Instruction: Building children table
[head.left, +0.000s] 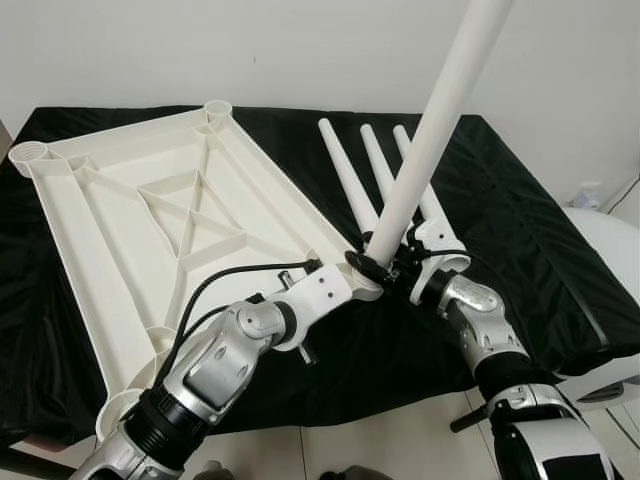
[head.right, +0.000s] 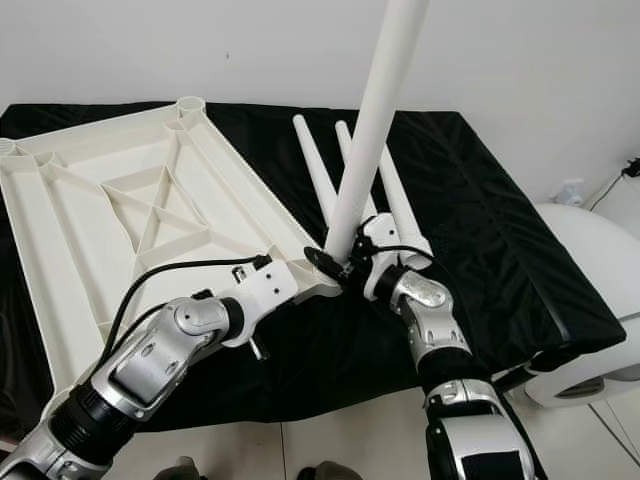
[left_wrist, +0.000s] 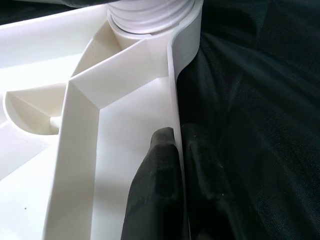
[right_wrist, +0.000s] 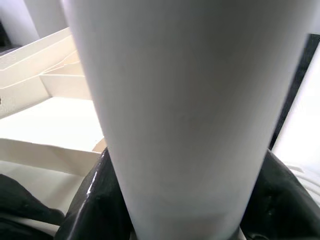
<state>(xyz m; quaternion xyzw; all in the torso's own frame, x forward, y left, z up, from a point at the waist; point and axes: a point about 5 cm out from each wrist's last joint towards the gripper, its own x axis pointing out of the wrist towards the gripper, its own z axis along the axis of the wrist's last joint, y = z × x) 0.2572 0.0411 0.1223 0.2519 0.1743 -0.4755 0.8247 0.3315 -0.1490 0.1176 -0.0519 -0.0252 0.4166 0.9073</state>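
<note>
1. Pinching the edge wall of the upturned table panel (head.left: 150, 215), the left gripper (left_wrist: 175, 165) has its fingers (left_wrist: 155, 170) closed one on each side of the thin rim, just below the corner socket (left_wrist: 150, 15); this likely steadies the panel so it cannot slide on the black cloth (head.left: 540, 250).
2. At about 1 o'clock from that grip, the right gripper (head.right: 352, 262) clamps its fingers around the foot of a white table leg (head.left: 440, 110), which rises steeply toward 1 o'clock.
3. That leg's lower end sits at the panel's near right corner socket, seemingly being seated or twisted in, so the tilt still wants correcting.
4. Beyond the grippers, around 12 o'clock, three spare legs (head.left: 345, 170) lie side by side on the cloth, within reach for the remaining sockets.
5. Farthest off, the panel's far corner sockets (head.left: 217, 108) stand open, ribs facing up.
</note>
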